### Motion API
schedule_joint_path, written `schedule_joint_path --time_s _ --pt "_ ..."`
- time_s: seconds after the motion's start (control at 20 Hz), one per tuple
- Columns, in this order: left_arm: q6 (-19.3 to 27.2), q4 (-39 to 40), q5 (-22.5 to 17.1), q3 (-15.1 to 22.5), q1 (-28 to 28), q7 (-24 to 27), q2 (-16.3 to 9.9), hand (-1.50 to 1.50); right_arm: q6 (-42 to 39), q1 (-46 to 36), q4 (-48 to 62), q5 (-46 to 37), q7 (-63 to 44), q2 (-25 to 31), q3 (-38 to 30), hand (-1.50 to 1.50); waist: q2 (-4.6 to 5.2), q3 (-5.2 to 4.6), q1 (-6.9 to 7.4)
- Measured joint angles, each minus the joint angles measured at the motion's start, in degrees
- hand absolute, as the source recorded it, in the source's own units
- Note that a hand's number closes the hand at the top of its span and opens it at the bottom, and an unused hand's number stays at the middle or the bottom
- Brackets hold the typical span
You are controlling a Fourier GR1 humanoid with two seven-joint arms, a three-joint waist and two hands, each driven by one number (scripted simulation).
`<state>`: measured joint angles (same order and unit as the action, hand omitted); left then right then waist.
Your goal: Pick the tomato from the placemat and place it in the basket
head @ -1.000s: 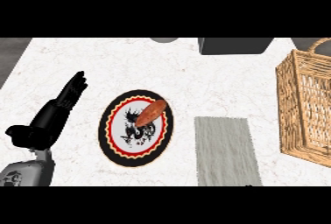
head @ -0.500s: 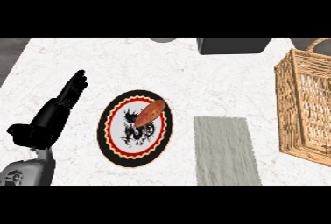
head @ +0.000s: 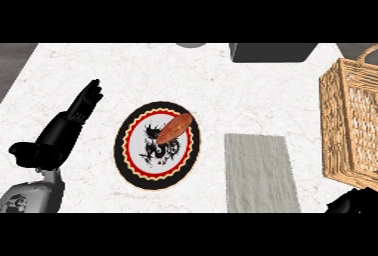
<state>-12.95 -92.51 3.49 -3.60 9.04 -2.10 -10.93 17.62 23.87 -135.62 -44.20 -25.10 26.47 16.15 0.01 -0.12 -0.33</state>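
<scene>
Nearest you, at the lower right corner of the head view, the right hand shows only as a dark bulge at the picture's bottom edge, just below the basket; you cannot tell from here whether its fingers are spread or curled; at the lower left the grey forearm comes in from the bottom edge and carries the left hand, which rests over the white marbled counter with its fingers straight and together, released, pointing up and away toward the far side, holding nothing and well apart from the task's thing; between the two hands, a little right of centre, you have a plain grey mat lying flat with nothing on it; just left of it, apart from it by a strip of bare counter, lies the round placemat, black at the rim with a red and yellow ring and a black-and-white figure in the middle; the reddish-brown, elongated thing that stands for the tomato lies tilted on the placemat's upper right part, untouched by either hand; on the right, the wicker basket stands at the view's edge; farthest off you see a dark grey block and part of a small grey round object.
</scene>
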Motion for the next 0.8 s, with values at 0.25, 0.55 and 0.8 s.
schedule_joint_path --time_s 0.25,0.55,0.8 --pt "0.02 0.35 0.25 0.23 -0.06 0.77 0.33 0.00 -4.61 -11.51 1.03 1.25 -8.78 -0.22 -8.49 1.50 0.10 0.00 0.62" --pt "0.04 1.21 0.38 0.14 0.54 0.89 0.47 0.00 -7.73 -25.47 5.58 11.54 -14.93 0.12 -20.74 1.50 0.11 0.08 0.78" --pt "0.22 1.01 0.69 0.23 0.88 0.47 0.72 0.00 -11.27 -34.42 13.48 21.96 -15.94 4.69 -32.25 1.50 0.03 0.09 0.58"
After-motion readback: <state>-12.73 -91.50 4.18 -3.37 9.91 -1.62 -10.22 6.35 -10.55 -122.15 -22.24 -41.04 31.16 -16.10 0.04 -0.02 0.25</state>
